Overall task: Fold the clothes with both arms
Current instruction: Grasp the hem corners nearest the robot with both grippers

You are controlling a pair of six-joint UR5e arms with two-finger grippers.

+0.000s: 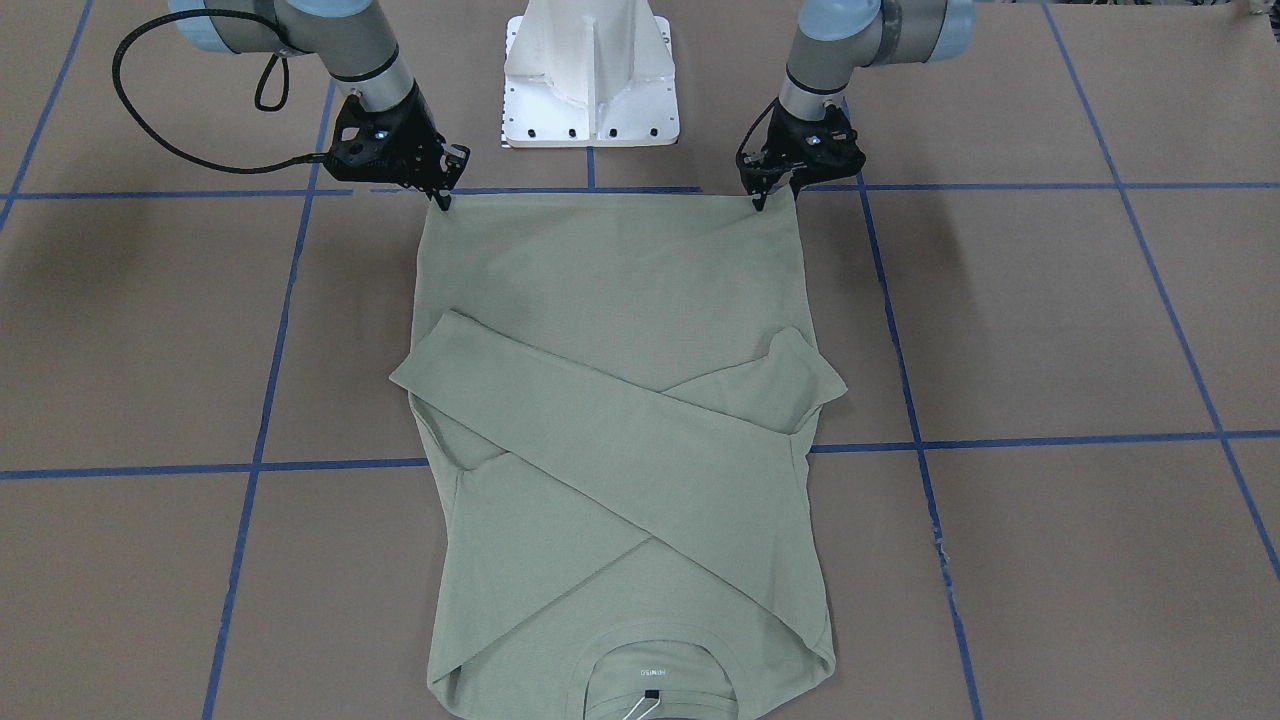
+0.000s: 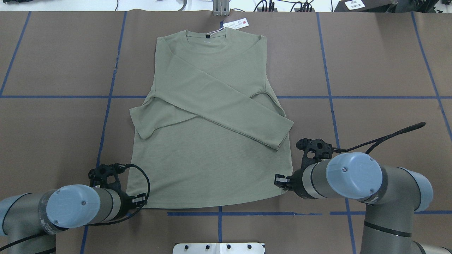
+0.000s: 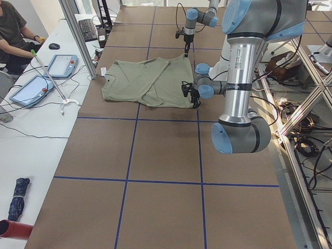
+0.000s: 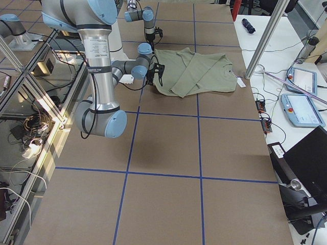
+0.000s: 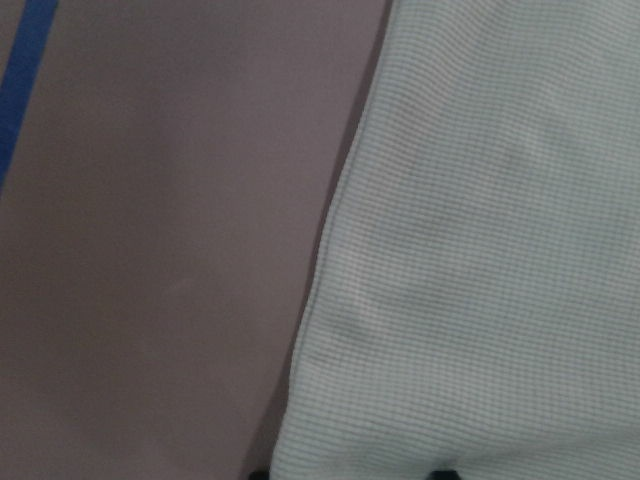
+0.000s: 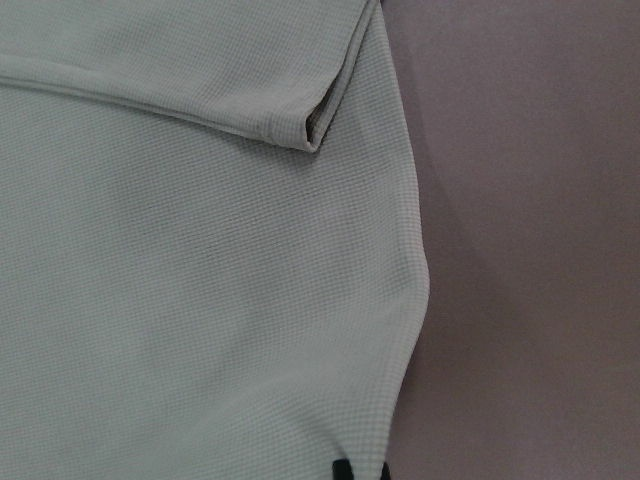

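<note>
The sage-green shirt [image 1: 610, 300] lies flat on the brown table, collar away from the robot, with both long sleeves folded across its front [image 2: 212, 106]. A white hang tag [image 2: 236, 24] sits at the collar. My left gripper [image 1: 762, 200] is down at the hem's left corner [image 2: 137, 201]. In the left wrist view its fingertips [image 5: 445, 472] stand apart, open, straddling the cloth edge [image 5: 480, 250]. My right gripper [image 1: 443, 200] is at the hem's other corner [image 2: 279, 180]. Its fingertips [image 6: 340, 470] are close together and shut on the shirt's edge [image 6: 200, 300].
The white pedestal base [image 1: 590, 80] stands just behind the hem, between the two arms. Blue tape lines [image 2: 219, 213] grid the table. A person [image 3: 10, 31] sits at a side table with tablets [image 3: 62, 65] beyond the collar end.
</note>
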